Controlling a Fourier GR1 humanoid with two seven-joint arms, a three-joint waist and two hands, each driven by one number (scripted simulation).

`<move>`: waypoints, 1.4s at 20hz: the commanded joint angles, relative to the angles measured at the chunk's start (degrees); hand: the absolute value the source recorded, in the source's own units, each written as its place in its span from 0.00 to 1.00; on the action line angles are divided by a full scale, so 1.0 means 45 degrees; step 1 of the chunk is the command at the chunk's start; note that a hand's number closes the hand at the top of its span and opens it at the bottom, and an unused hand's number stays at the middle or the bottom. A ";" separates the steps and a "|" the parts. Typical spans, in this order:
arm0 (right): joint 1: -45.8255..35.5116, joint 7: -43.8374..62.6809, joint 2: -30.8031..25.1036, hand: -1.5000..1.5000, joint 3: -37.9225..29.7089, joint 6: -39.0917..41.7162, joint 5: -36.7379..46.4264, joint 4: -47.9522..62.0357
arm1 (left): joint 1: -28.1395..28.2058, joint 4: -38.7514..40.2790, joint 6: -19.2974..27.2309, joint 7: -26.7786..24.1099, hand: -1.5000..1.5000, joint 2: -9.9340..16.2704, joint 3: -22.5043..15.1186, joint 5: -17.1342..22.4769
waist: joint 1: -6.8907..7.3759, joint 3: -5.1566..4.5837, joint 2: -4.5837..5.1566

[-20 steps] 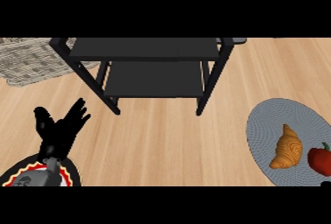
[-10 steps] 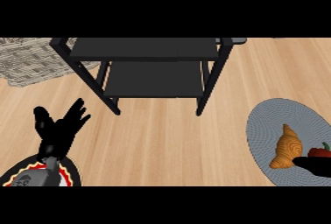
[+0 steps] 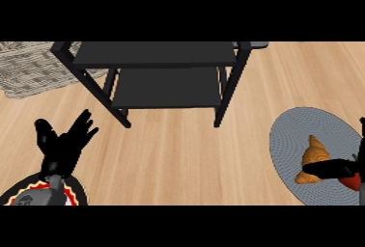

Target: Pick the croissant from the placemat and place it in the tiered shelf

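Now the right hand [image 3: 335,169] has come in from the lower right edge and lies across the broad lower end of the croissant [image 3: 315,159], where a second ago only a red fruit [image 3: 351,181] showed beside the pastry and half a second ago dark fingers were just edging in. That reads as the reach nearly finished and the grasp about to begin; the croissant has not shifted and lies on the grey placemat [image 3: 292,144], on its left half. Whether the fingers are curled round it or merely laid over it I cannot tell from this view. The croissant's long axis runs near enough up and down the placemat, its narrow tip pointing away toward the far rim and leaning slightly left, its fat end toward the near rim. The hand crosses that axis almost at right angles, which suits a grip across the width. The tiered shelf [image 3: 165,91] stands well left of the placemat and farther off, and the left hand [image 3: 64,144] rests open, fingers up, far left of the placemat over a patterned plate [image 3: 75,193].
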 commanded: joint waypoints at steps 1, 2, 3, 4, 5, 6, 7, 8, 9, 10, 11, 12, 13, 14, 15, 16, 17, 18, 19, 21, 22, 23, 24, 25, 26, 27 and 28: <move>-0.0813 0.2984 0.0682 0.00 0.0430 0.0578 0.1190 0.0549 | 0.0130 0.0607 0.0129 -0.0216 0.50 -0.0480 -0.0337 -0.0316 | -0.0133 -0.0078 0.0063; -0.0845 0.3368 0.0970 0.00 0.0547 0.1127 0.1310 0.0055 | 0.0169 0.0518 -0.0465 -0.0169 0.50 0.0225 0.0309 0.0191 | -0.0137 -0.0088 0.0036; -0.0339 0.2803 0.1021 0.00 0.0371 0.0719 0.1355 0.0238 | 0.0300 0.0179 -0.0164 0.0194 0.50 0.0061 0.0101 0.0008 | -0.0199 -0.0067 0.0020; -0.0740 0.3053 0.1363 0.00 0.0681 0.0729 0.1924 0.0473 | 0.0423 -0.0048 0.0114 0.0303 0.50 -0.0216 -0.0088 -0.0115 | -0.0122 -0.0067 0.0025; -0.1171 0.2688 0.1238 0.00 0.0096 0.1132 0.1469 0.1114 | 0.0340 0.0174 -0.0119 0.0199 0.50 -0.0071 0.0061 -0.0012 | -0.0108 -0.0067 0.0049; -0.1110 0.2353 0.1361 0.00 -0.0003 0.0956 0.1652 0.1560 | 0.0069 0.0173 -0.0144 0.0557 0.50 -0.0057 0.0036 0.0045 | -0.0138 -0.0062 0.0056; -0.1208 0.2575 0.1977 0.00 0.0388 0.0717 0.2108 0.1611 | -0.0633 0.0648 -0.0014 0.0690 0.50 0.0044 0.0288 0.0012 | -0.0203 -0.0065 0.0070; -0.1347 0.2582 0.2315 0.00 0.0553 0.0629 0.2517 0.1908 | 0.0050 0.0673 -0.0088 -0.0033 0.50 -0.0298 -0.0041 -0.0218 | -0.0142 -0.0068 0.0066; -0.0933 0.2744 0.2282 0.00 0.0391 0.0968 0.2529 0.0998 | 0.0042 0.0783 -0.0657 0.0180 0.50 0.0197 0.0420 0.0262 | -0.0255 -0.0072 0.0029; -0.1148 0.2755 0.2485 0.00 0.0239 0.1075 0.2589 0.1070 | -0.0204 0.0898 -0.0196 0.0024 0.50 -0.0102 0.0310 -0.0073 | -0.0271 -0.0069 0.0034; -0.1603 0.1764 0.2472 0.00 -0.0226 0.0649 0.2646 0.2830 | 0.0430 -0.0109 -0.0058 0.0357 0.50 -0.0270 -0.0154 -0.0243 | -0.0065 -0.0052 0.0049; -0.1159 0.1644 0.2612 0.00 -0.0284 0.0461 0.2858 0.2721 | 0.1003 0.0084 -0.0413 -0.0279 0.50 -0.0248 0.0054 -0.0017 | -0.0096 -0.0057 0.0039; -0.1528 0.1816 0.2657 0.00 -0.0248 0.0917 0.3066 0.2743 | -0.0465 0.0348 -0.0298 0.0589 0.50 0.0101 0.0359 0.0027 | -0.0213 -0.0058 0.0049; -0.0644 0.1536 0.2777 0.00 -0.0249 0.0522 0.3375 0.2577 | 0.0784 -0.0039 -0.0047 -0.0037 0.50 -0.0370 -0.0028 -0.0267 | -0.0200 -0.0057 0.0019; -0.1076 0.1390 0.2798 0.00 -0.0557 0.0526 0.3525 0.3248 | 0.1010 -0.0422 -0.0498 0.0241 0.50 0.0016 0.0217 0.0131 | -0.0091 -0.0053 0.0026; -0.0923 0.1147 0.2702 0.00 -0.0728 0.0764 0.3506 0.3113 | 0.0128 0.0502 -0.0136 0.0102 0.50 -0.0258 0.0119 -0.0288 | -0.0273 -0.0059 0.0046; -0.0819 0.1205 0.2908 0.00 -0.0668 0.0851 0.3704 0.2999 | 0.0647 0.0363 -0.0350 -0.0257 0.50 -0.0192 0.0178 -0.0249 | -0.0236 -0.0060 0.0031; -0.0937 0.1320 0.3349 0.00 -0.0394 0.0512 0.4291 0.3324 | -0.0004 0.1021 -0.0360 -0.0183 0.50 -0.0238 0.0309 -0.0198 | -0.0272 -0.0063 0.0056; -0.1182 0.1315 0.3112 0.00 -0.0864 0.1073 0.4077 0.2996 | 0.0323 0.0566 0.0028 -0.0230 0.50 -0.0604 0.0073 -0.0422 | -0.0256 -0.0061 0.0030; -0.0844 0.1202 0.3224 0.00 -0.0848 0.1276 0.4395 0.2745 | 0.0502 0.0919 -0.0942 -0.0387 0.50 0.0098 0.0665 0.0146 | -0.0277 -0.0066 0.0028; -0.0335 0.0789 0.3589 0.00 -0.0564 0.0509 0.4955 0.3097 | 0.0669 0.0821 -0.0377 -0.0571 0.50 -0.0526 0.0185 -0.0327 | -0.0277 -0.0060 0.0031; -0.0843 0.0415 0.3332 0.00 -0.1291 0.0501 0.4744 0.3596 | -0.0224 0.0870 -0.0121 0.0114 0.50 -0.0312 0.0234 -0.0536 | -0.0294 -0.0054 0.0044; -0.0686 0.0720 0.3806 0.00 -0.0982 0.0397 0.5201 0.3496 | 0.0682 0.0072 -0.0704 -0.0036 0.50 0.0089 0.0569 -0.0061 | -0.0202 -0.0054 0.0020; -0.1297 -0.0340 0.3177 0.00 -0.1905 0.0435 0.4695 0.4530 | 0.0844 -0.0557 -0.0163 0.0497 0.50 -0.0457 0.0165 -0.0203 | -0.0149 -0.0046 0.0028; -0.1148 0.0290 0.3886 0.00 -0.1192 0.0596 0.5240 0.3714 | 0.0547 0.0864 -0.0327 -0.0632 0.50 -0.0626 0.0317 -0.0450 | -0.0245 -0.0058 0.0034; -0.1206 -0.0045 0.3663 0.00 -0.1744 0.0654 0.5019 0.3950 | 0.0834 -0.0437 0.0186 0.0249 0.50 -0.0769 -0.0103 -0.0716 | -0.0209 -0.0050 0.0018; -0.0968 -0.0998 0.3811 0.00 -0.1745 -0.0119 0.5123 0.4488 | 0.0171 0.0177 -0.0407 0.0470 0.50 -0.0165 0.0531 -0.0371 | -0.0240 -0.0050 0.0031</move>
